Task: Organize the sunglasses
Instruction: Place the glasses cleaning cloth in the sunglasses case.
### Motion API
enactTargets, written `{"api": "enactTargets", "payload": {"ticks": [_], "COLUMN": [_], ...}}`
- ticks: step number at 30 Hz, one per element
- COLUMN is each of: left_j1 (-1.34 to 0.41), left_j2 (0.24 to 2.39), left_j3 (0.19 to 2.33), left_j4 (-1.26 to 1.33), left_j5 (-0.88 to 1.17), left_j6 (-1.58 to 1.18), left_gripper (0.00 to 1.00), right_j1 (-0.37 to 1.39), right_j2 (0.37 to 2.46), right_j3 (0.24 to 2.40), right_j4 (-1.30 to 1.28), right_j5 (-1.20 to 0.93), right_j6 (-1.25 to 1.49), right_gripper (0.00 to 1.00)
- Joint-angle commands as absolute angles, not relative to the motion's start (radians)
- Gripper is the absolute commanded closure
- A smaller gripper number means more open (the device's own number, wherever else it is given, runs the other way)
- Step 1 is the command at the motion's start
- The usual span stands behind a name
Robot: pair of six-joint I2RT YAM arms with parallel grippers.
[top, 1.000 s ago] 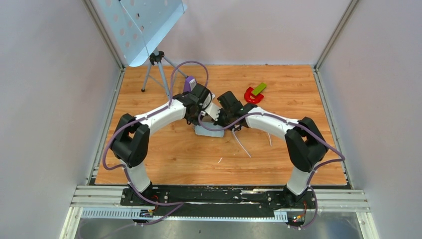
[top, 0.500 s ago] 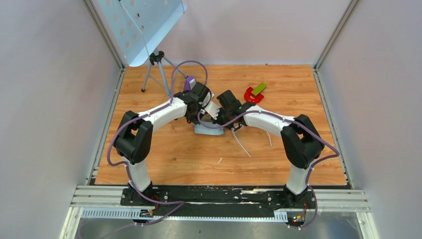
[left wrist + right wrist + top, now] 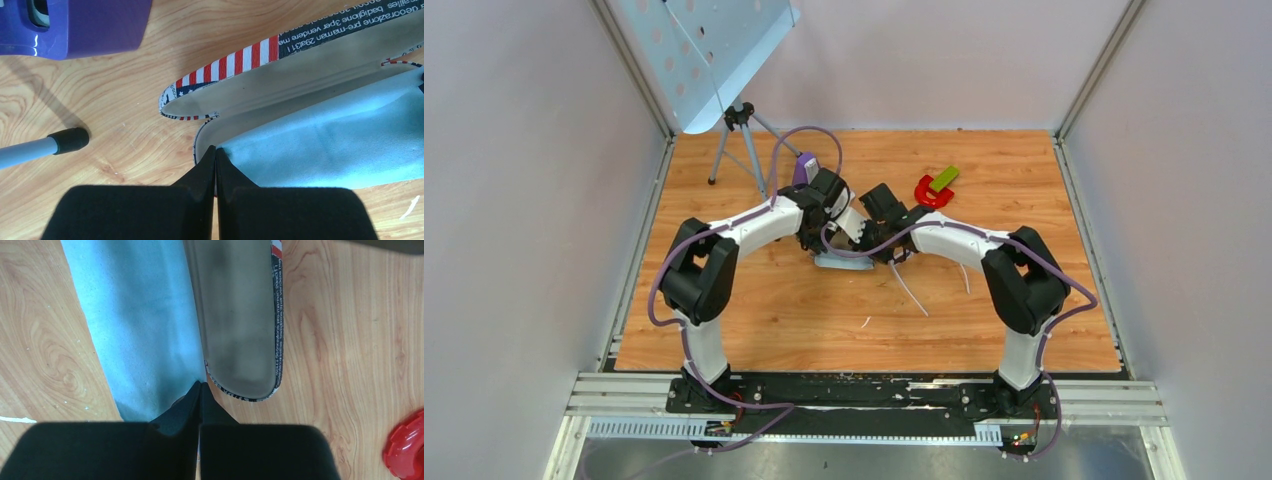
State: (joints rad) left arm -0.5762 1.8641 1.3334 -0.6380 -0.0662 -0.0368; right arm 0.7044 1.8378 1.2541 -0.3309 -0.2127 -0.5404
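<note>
White, slim arms of the sunglasses [image 3: 911, 290] lie on the wooden table [image 3: 764, 320], on the base side of both grippers. Their long axis slants from the right wrist back toward the bases; the lenses I cannot make out. Beyond them, my left gripper [image 3: 215, 152] and right gripper [image 3: 200, 386] are clenched, each apparently pinching one end of the blue cloth [image 3: 325, 145] over the open striped case [image 3: 300, 85]. I judge the right arm nearer: the glasses lie just behind its fingers, so it would need to release and draw back.
</note>
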Motion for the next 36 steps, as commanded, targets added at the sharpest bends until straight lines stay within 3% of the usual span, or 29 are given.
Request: {"api": "enactTargets", "payload": {"ticks": [1,36], "left_j1": [-0.587,-0.575], "left_j2": [1.878,1.909], "left_j3": [1.362,1.378], "left_j4": [-0.596,-0.550], "left_j5": [-0.026,-0.040], "left_j6": [-0.036,-0.043], "left_gripper": [1.00,1.00], "right_j1": [0.706,0.706], "right_j2": [1.877,1.906], "right_j3": [1.281,1.314], "right_j4": [-0.368,-0.382], "right_j5": [-0.235,-0.204], "right_j6": [-0.524,-0.480], "right_gripper": [1.00,0.99]}}
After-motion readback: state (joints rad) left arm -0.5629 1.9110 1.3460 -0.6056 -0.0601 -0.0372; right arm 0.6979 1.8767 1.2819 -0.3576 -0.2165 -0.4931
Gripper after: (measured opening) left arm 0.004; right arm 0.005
